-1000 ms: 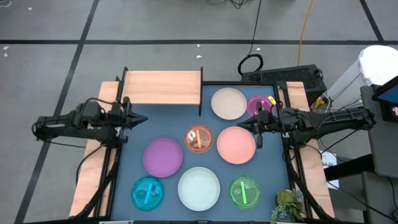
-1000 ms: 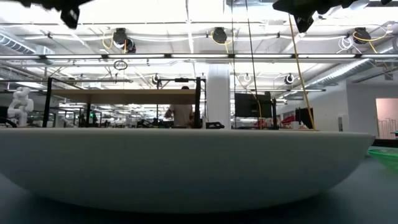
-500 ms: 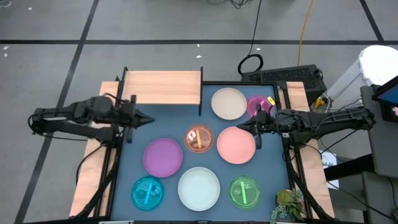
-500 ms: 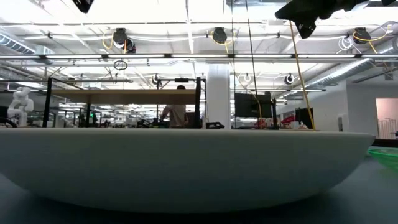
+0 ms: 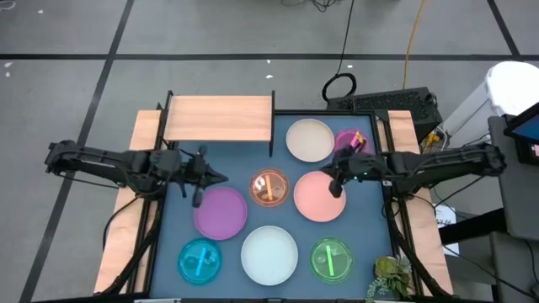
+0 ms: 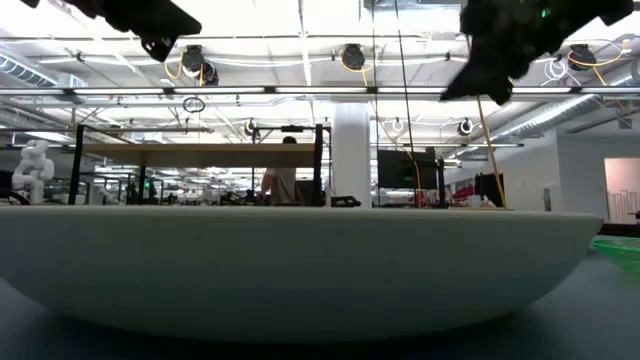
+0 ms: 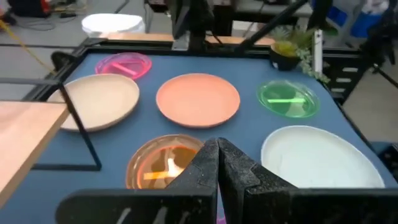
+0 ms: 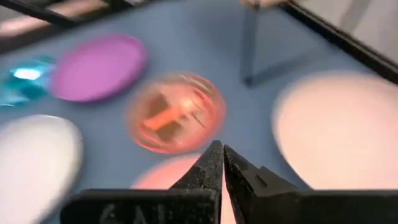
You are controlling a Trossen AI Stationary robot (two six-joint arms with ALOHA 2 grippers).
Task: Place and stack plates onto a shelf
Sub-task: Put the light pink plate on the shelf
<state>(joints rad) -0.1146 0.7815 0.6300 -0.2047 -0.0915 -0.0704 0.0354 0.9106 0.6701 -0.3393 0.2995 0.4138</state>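
Eight plates lie flat on the blue table: cream (image 5: 310, 140), magenta (image 5: 348, 140), orange (image 5: 269, 188), pink (image 5: 320, 196), purple (image 5: 221, 211), pale white (image 5: 269, 254), cyan (image 5: 200, 261) and green (image 5: 331, 259). The light-wood shelf (image 5: 221, 118) stands on black legs at the far left. My left gripper (image 5: 221, 177) is shut, in the air over the purple plate's far edge, its tip (image 7: 217, 147) pointing at the orange plate (image 7: 166, 167). My right gripper (image 5: 326, 178) is shut, in the air above the pink plate's far edge, tipped down toward the orange plate (image 8: 175, 113).
One black shelf leg (image 5: 271, 126) stands just left of the cream plate. A small plant (image 5: 389, 278) sits at the near right corner and a keyboard (image 5: 396, 103) lies beyond the far right edge. Wooden strips (image 5: 126, 236) run along both table sides. The pale white plate (image 6: 300, 270) fills the low view.
My left gripper has moved toward the table's right and near edges and sunk a little, coming over the purple plate's far edge. My right gripper has hardly moved sideways but has sunk, tipped downward and rolled. Both stay shut. No plate has moved.
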